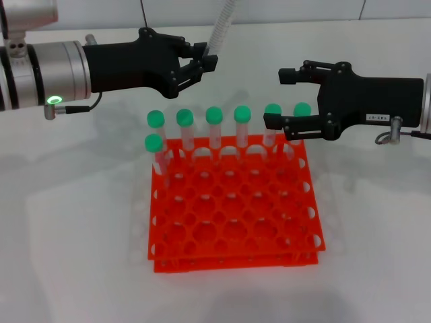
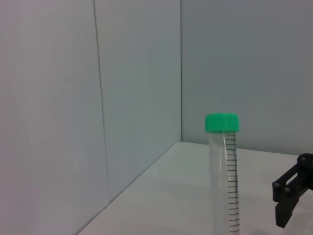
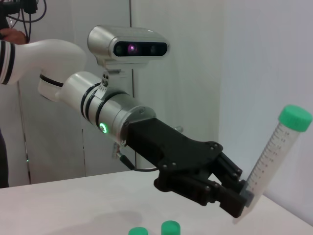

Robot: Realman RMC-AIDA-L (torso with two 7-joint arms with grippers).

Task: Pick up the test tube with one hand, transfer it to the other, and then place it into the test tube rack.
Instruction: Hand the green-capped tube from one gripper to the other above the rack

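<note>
My left gripper (image 1: 206, 62), black and unlabelled, is shut on the lower end of a clear test tube (image 1: 220, 32) that points up and away; its cap is out of the head view. The left wrist view shows the tube (image 2: 225, 186) with its green cap. The right wrist view shows the left gripper (image 3: 239, 199) pinching the tilted tube (image 3: 275, 151). My right gripper (image 1: 277, 98), black with a white label, is open and empty, level with the left one and a hand's width to its right. The orange-red rack (image 1: 236, 261) stands below and between both grippers.
Several green-capped tubes (image 1: 214, 128) stand upright in the rack's back rows; two of their caps (image 3: 170, 227) show in the right wrist view. The right gripper's lower finger is close to the back right tubes (image 1: 301, 111). The rack's other holes are empty. The white table (image 1: 74, 256) surrounds the rack.
</note>
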